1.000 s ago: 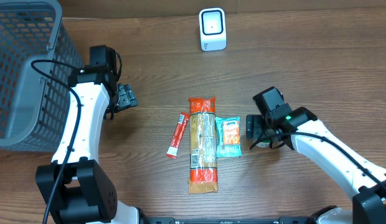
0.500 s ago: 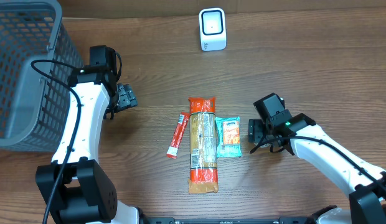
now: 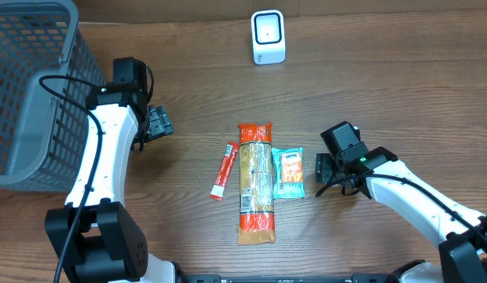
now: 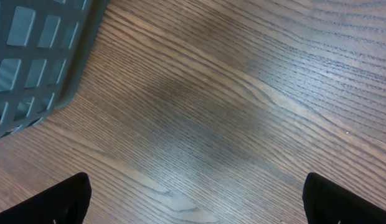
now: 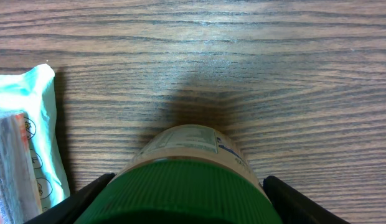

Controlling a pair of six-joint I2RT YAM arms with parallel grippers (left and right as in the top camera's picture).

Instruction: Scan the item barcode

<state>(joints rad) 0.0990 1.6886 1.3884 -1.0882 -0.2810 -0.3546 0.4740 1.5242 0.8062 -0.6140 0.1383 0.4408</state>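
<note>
**Right pincer** [image 5: 188, 202]: positioned at the right centre of the overhead frame, low over the desk [image 3: 408, 86]. In the right wrist view its two fingers stand on either side of a jar [image 5: 188, 146] with a green ribbed lid [image 5: 187, 186]. One finger shows at the lower left and one at the lower right of that frame. Each finger lies just beside the lid rim. It cannot be told whether they are clenched on the lid or only flank it.

**Jar:** standing on the desk between the fingers, with a pale printed label visible below the lid. In the overhead view the pincer hides it.

**Left pincer** [image 3: 159, 123]: released, with its fingers spread wide. Only bare wood grain shows between them in the left wrist view.

**Other items, centre of the overhead frame, in a row:**
- A red stick sachet [image 3: 223, 170] on the left.
- A long package with orange ends [image 3: 255, 182] in the middle.
- A teal snack packet [image 3: 288, 174] on the right, touching the long package and near the jar.

**Fixed equipment:**
- A white barcode scanner [image 3: 268, 36] at top centre, well apart from the items.
- A grey mesh basket [image 3: 27, 86] at upper left.
</note>
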